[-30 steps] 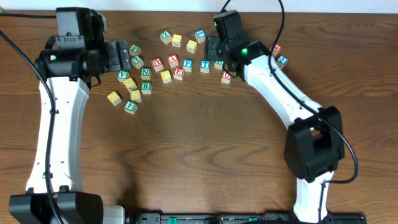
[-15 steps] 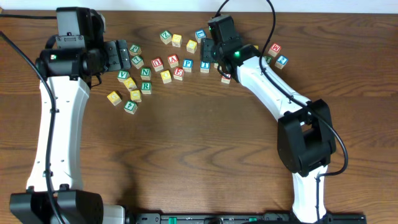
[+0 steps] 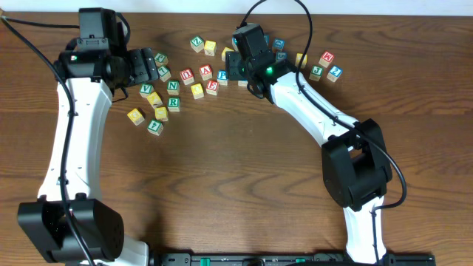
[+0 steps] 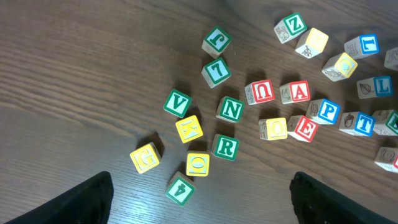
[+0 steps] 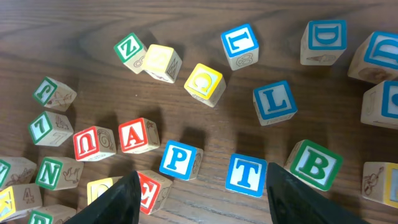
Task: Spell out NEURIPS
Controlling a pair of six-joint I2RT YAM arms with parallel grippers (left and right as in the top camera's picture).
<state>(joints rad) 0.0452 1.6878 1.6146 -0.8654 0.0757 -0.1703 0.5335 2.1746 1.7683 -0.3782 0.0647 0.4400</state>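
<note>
Wooden table (image 3: 222,185). My right gripper (image 5: 203,174): spread wide, empty; blue P (image 5: 179,160) between its fingers. My left gripper (image 4: 202,180): likewise; green R (image 4: 226,147) just ahead.

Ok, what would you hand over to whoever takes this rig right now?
Left hand: open, empty, near N and R.
Right hand: open, empty, above P and E.
N, R, U, E and P lie loose among other cubes; the remaining two I can't pick out.
Done: nothing placed.
Left: all seven letters to line up.
</note>
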